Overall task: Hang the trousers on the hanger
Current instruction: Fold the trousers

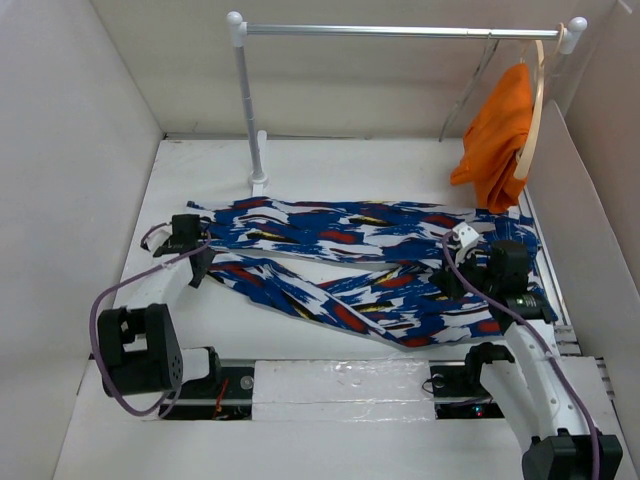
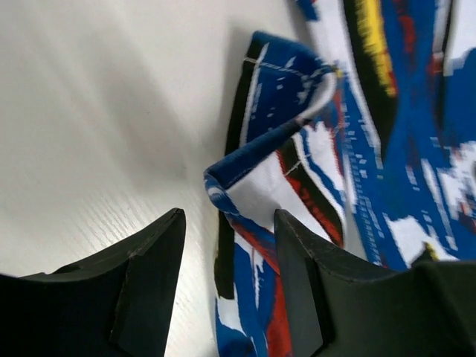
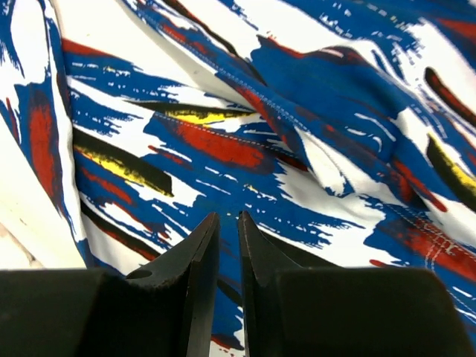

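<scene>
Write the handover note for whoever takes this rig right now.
Left gripper: open, straddling a folded leg end of the trousers.
Right gripper: closed, low over the opposite end; whether it grips the cloth is unclear.
The trousers lie spread on the table; the hanger hangs on the rail with an orange garment on it.
Done: no trousers hung yet.
Left: lift the trousers and drape them over the hanger.

- Shows white link shells and black joint housings on the left arm (image 1: 150,288) and the right arm (image 1: 537,366).
- Trails a purple-grey cable (image 1: 95,332) in loops along each.
- Ends in matte black, wedge-shaped fingers (image 2: 141,290) on the left tool (image 2: 227,223).
- Tapers to thin black tips on the right tool (image 3: 227,219).
- Bears a small white block (image 1: 465,237) by the right wrist.
</scene>
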